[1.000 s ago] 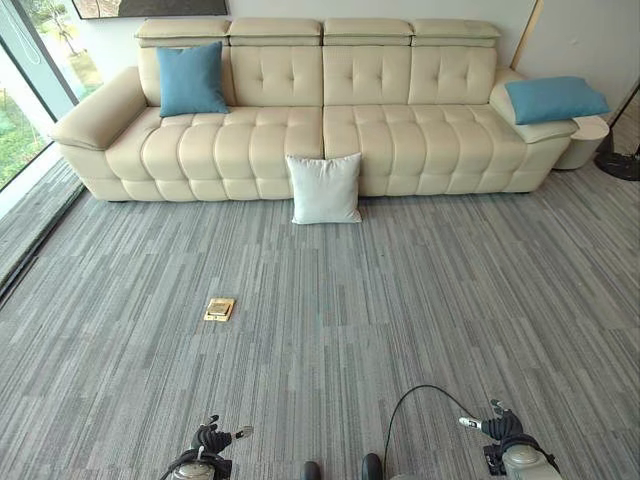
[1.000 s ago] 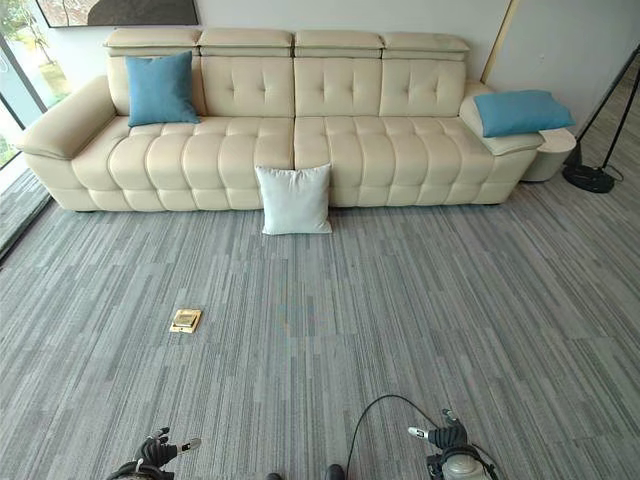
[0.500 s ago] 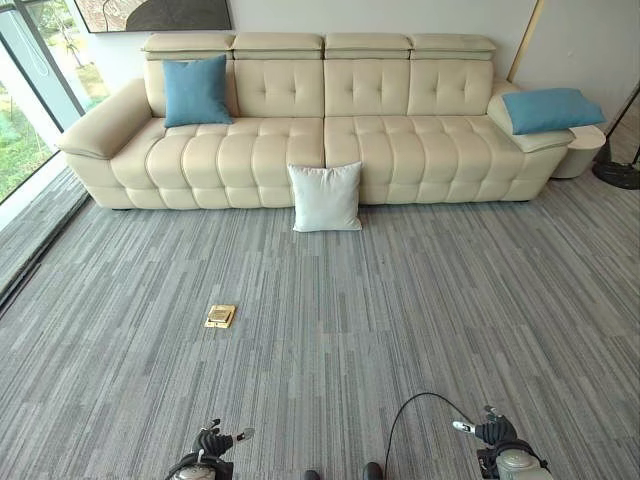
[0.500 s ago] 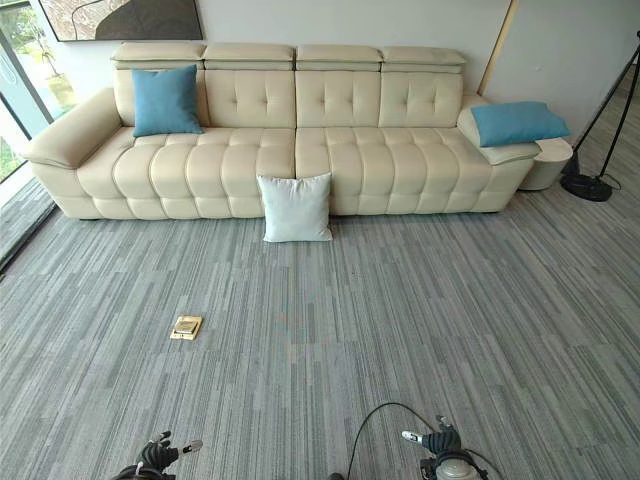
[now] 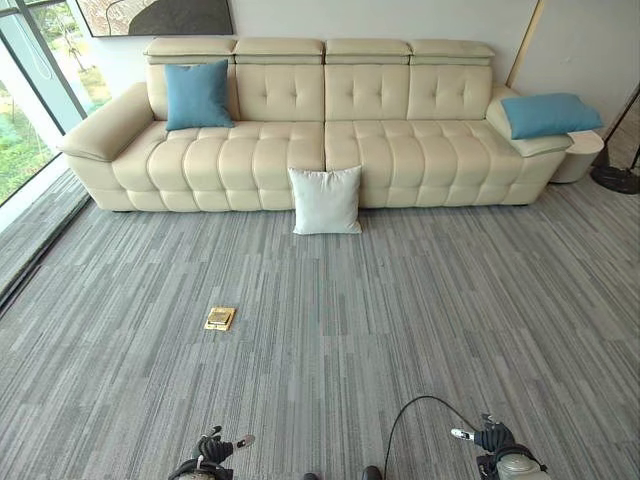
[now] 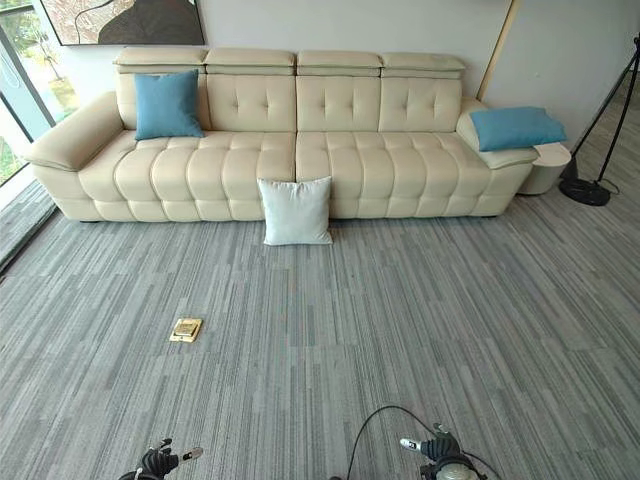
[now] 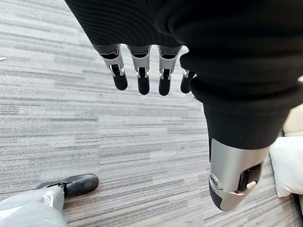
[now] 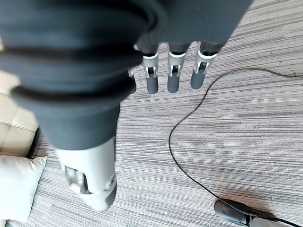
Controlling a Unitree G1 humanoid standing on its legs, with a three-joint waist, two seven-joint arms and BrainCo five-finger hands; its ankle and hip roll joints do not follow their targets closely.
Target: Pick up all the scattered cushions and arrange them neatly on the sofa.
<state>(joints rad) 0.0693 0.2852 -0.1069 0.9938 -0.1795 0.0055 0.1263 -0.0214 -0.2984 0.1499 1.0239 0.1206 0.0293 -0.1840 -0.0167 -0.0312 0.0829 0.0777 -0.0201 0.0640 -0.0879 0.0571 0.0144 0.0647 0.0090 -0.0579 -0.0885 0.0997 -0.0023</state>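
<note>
Looking across the grey striped carpet point(image 5: 400, 300), we log a cream tufted sofa point(image 5: 320, 130) spanning the upper part of the frame. One white cushion point(image 5: 325, 199), square and plump with pointed corners, stands upright on the floor at upper centre, leaning back against the sofa's front at the seam between its two middle seats; its face is turned toward the camera, with neither side visibly longer than the other. A blue cushion point(image 5: 197, 95) stands upright against the backrest at the upper left end of the sofa, face toward us. A second blue cushion point(image 5: 550, 114) lies flat on the armrest at upper right, its long axis running left to right. A small brass floor plate point(image 5: 220, 318) sits in the carpet, left of centre.

We see the left hand point(image 7: 142, 71) at the lower left edge, fingers straight and loosely spread, holding nothing. The right hand point(image 8: 173, 71) shows at the lower right edge, likewise spread and empty.
</note>
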